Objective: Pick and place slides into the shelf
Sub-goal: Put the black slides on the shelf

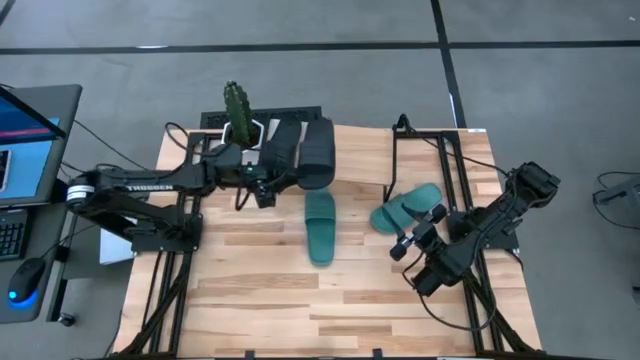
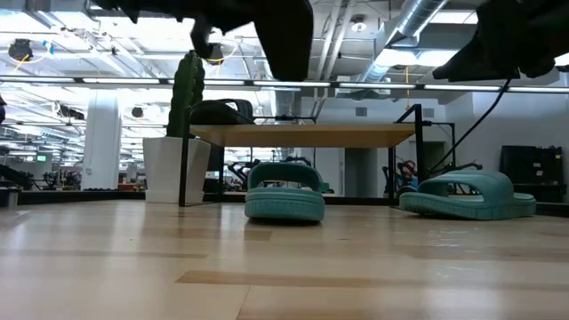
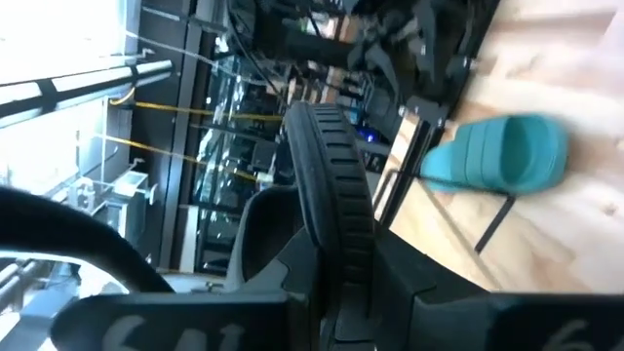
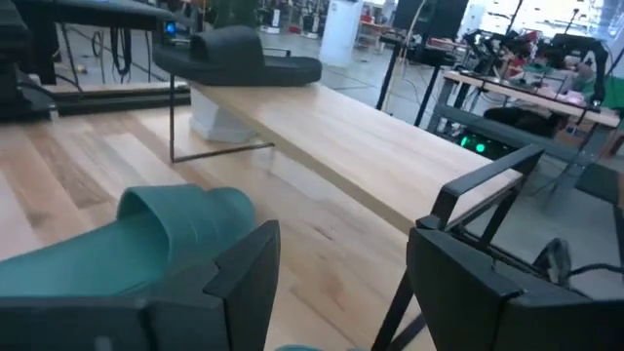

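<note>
My left gripper (image 1: 290, 172) is shut on a black slide (image 1: 318, 150) and holds it above the light-wood shelf (image 1: 362, 155). The slide also shows high up in the low view (image 2: 286, 36). A second black slide (image 4: 239, 54) lies sole down on the shelf's left end. One teal slide (image 1: 320, 226) lies sole down mid-table in front of the shelf. The other teal slide (image 1: 405, 208) lies on the table at the right. My right gripper (image 1: 418, 240) is open just beside it; in the right wrist view it (image 4: 341, 283) touches nothing. My left gripper pinches the black slide between its two fingers, one on each face of the ridged sole (image 3: 331, 210). The sole is about level and runs away from the fingers. The slide is lifted clear above the shelf board. Which end of the slide the fingers are on, I cannot tell.
A cactus (image 1: 236, 100) in a white pot (image 2: 167, 169) stands behind the shelf's left end. The shelf's thin black legs (image 2: 183, 167) stand on the plank tabletop (image 1: 300, 300). A laptop (image 1: 25, 140) sits beyond the table's left edge.
</note>
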Controlling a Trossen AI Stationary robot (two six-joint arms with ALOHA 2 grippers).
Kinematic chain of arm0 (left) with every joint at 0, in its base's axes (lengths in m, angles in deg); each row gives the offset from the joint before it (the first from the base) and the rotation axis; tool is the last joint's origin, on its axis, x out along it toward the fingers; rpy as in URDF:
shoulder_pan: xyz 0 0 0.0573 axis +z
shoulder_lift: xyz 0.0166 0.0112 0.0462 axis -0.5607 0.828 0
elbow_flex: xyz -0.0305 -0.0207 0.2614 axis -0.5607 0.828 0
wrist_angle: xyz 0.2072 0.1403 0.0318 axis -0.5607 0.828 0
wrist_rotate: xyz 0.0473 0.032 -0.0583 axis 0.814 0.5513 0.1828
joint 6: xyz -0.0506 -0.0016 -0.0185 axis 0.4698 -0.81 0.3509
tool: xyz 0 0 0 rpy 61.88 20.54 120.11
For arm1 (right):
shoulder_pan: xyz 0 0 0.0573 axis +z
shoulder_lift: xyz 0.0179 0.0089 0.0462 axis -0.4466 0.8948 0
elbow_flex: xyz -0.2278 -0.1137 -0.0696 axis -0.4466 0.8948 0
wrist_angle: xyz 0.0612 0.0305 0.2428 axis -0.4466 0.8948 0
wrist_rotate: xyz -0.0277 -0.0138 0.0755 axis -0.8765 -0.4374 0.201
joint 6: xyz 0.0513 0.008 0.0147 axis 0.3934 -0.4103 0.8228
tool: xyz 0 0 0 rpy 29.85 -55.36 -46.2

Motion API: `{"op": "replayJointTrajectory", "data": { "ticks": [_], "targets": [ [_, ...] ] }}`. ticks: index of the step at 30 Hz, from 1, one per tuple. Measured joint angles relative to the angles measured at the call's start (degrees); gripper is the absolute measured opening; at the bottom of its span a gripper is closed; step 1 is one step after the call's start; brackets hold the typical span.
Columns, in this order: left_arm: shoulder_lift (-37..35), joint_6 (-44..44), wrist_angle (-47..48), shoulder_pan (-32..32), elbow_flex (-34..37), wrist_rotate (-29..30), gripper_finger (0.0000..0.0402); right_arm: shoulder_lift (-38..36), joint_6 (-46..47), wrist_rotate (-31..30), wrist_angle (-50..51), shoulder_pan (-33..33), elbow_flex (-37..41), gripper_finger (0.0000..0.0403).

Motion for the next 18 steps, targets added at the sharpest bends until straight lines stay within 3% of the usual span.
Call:
{"op": "replayJointTrajectory", "data": {
  "ticks": [8,18],
  "targets": [
    [5.3,2.7,-5.7,6.2,0.0,-3.4,0.0036,0.0,-0.5,1.2,-1.6,0.2,0.0,0.0209],
    [6.0,5.0,-5.1,11.0,0.0,-6.4,0.0036,0.0,-1.0,2.2,-2.4,0.2,0.0,0.0209]
  ]
}}
